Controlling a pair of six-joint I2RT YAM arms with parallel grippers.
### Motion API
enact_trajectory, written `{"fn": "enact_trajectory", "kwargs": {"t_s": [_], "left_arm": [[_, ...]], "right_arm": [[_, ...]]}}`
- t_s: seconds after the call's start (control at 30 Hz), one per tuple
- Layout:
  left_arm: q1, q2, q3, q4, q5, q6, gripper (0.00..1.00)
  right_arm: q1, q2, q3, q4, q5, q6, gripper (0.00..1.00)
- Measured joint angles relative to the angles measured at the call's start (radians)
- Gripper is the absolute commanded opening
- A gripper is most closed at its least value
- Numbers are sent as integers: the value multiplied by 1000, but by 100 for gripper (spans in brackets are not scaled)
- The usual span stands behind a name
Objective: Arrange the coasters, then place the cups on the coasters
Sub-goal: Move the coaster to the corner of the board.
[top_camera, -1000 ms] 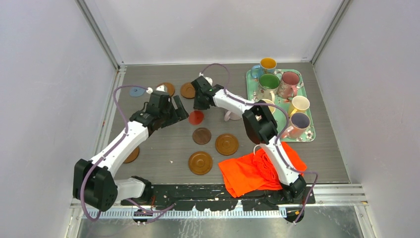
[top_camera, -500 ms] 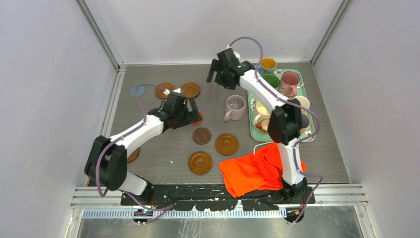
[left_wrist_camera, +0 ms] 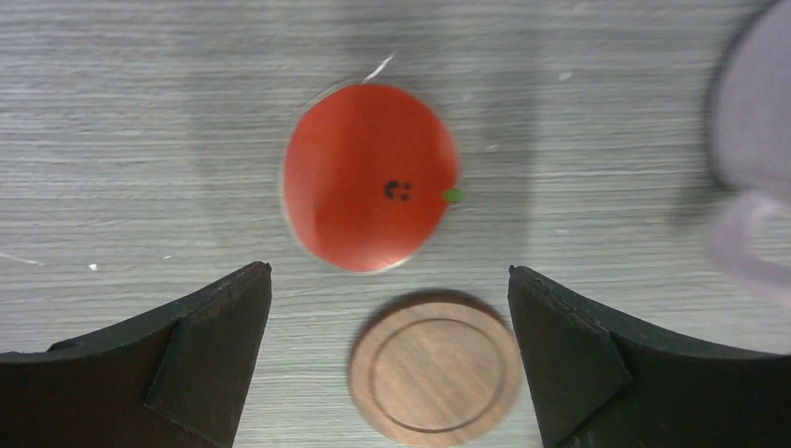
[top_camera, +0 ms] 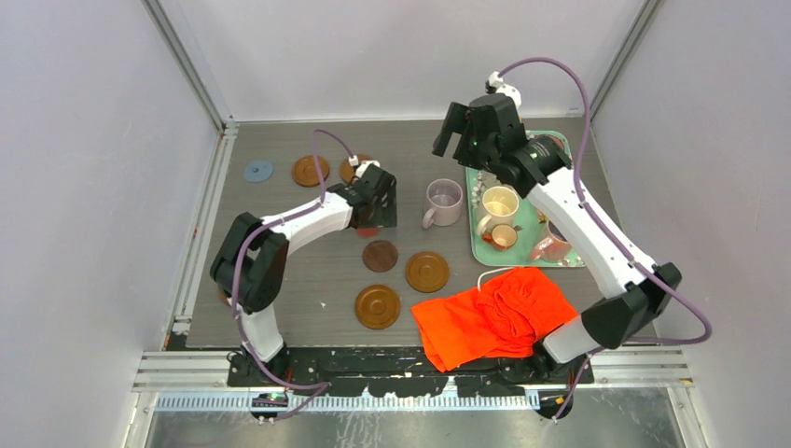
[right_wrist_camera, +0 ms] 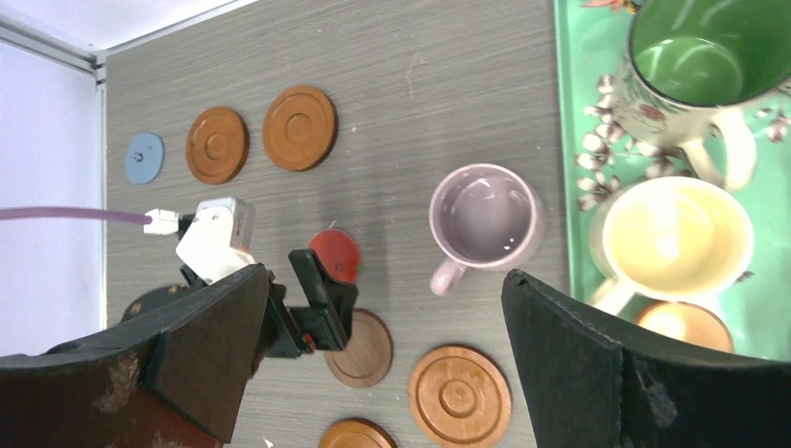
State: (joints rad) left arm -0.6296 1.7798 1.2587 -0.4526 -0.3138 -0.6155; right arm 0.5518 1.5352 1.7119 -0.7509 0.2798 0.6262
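While both claws stand wide apart and empty, I judge this job barely begun. My left claw (left_wrist_camera: 389, 273) hangs low over the red coaster (left_wrist_camera: 370, 175) near the middle of the table (top_camera: 308, 280), with a dark wooden coaster (left_wrist_camera: 436, 367) just beside it toward the near edge. My right claw (right_wrist_camera: 384, 278) is raised high beside the tray (right_wrist_camera: 574, 140), which lies along the table's right edge.

The coasters look scattered, not yet arranged. A blue coaster (right_wrist_camera: 144, 157) and two brown coasters (right_wrist_camera: 216, 145) lie near the far edge on the left. Two more lie toward the near edge, close to an orange cloth (top_camera: 494, 317).

No cup sits on a coaster. The lilac cup (right_wrist_camera: 485, 217) stands upright on bare table between the red coaster and the tray. The green cup (right_wrist_camera: 695, 56), cream cup (right_wrist_camera: 676, 233) and tiny orange cup (right_wrist_camera: 686, 327) remain in the tray. My right arm hides part of the tray, so I cannot count the rest. By my reckoning, nearly everything is left to do.
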Motion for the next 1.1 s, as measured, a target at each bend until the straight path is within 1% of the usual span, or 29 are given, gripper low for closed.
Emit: {"fn": "enact_trajectory", "kwargs": {"t_s": [0.13,0.33,0.5,0.73,0.93,1.03,1.1], "left_arm": [[2,57,0,-33,-43,46,100],[8,94,4,-37,-69,95,100],[31,120,7,-20,-51,122,100],[59,158,42,11,-2,130,100],[84,191,82,18,31,114,96],[108,195,83,28,53,95,92],[127,195,83,30,55,87,88]], "right_arm": [[-2,-84,-60,-22,19,-3,100],[-2,-169,-87,-43,32,-15,100],[-2,-217,-112,-49,35,-25,100],[-2,-224,-126,-55,34,-29,100],[-2,-229,-127,-59,33,-31,100],[-2,-229,-132,-59,33,-31,100],[-2,-229,-139,-59,33,-31,100]]}}
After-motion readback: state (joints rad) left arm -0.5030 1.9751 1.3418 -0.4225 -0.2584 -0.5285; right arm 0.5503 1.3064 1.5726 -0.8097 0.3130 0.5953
